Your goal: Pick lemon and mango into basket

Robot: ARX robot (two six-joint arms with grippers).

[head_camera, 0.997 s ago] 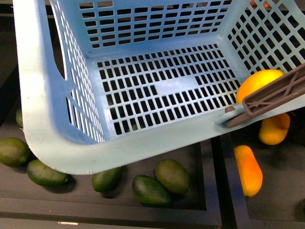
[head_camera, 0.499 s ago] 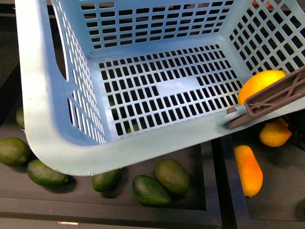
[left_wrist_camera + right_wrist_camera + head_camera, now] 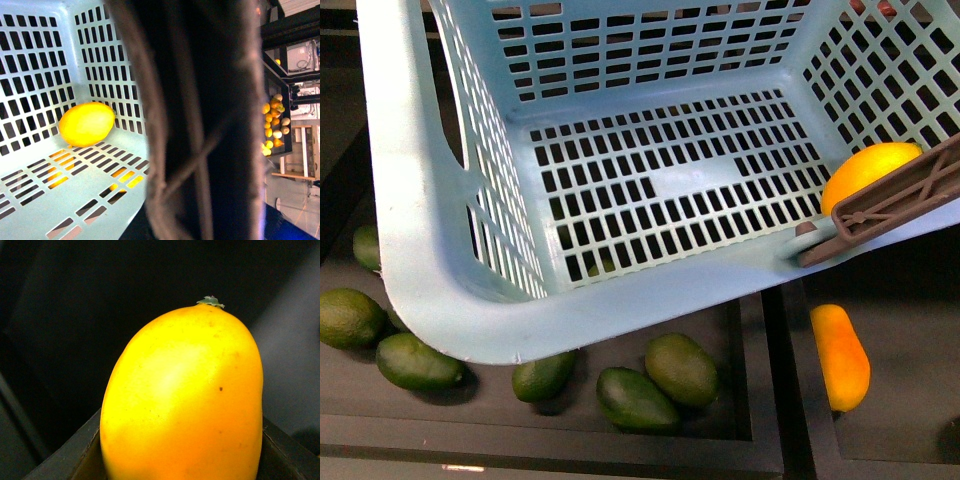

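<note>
1. Front view: the basket (image 3: 420,200) fills most of the frame, hanging tilted above the black trays (image 3: 910,290). Its slotted floor is bare apart from one corner (the near-right one, as the robot faces).
2. Its brown handle (image 3: 895,205) crosses that corner. In the left wrist view it blocks the lens as a blurred dark band. The left gripper's fingers do not show, so I cannot tell whether it is clenched on the handle.
3. The mango (image 3: 185,400) fills the right wrist view. Two dark bars flank it, which I take for the fingers of the right gripper (image 3: 181,460), so it looks clasped. Its long axis runs out along those fingers, with the stem end (image 3: 210,301) farthest from the wrist. It is outside the front view (off to the right, I judge), which puts the basket's open floor to its left. The right arm is the one to carry it across, and the handle stands in that path.
4. A second orange fruit (image 3: 840,355) lies on the right-hand tray, near the basket's corner, with its long axis pointing roughly away from the robot.
5. The lemon (image 3: 865,170) sits inside the basket, in that near-right corner, partly behind the handle.
</note>
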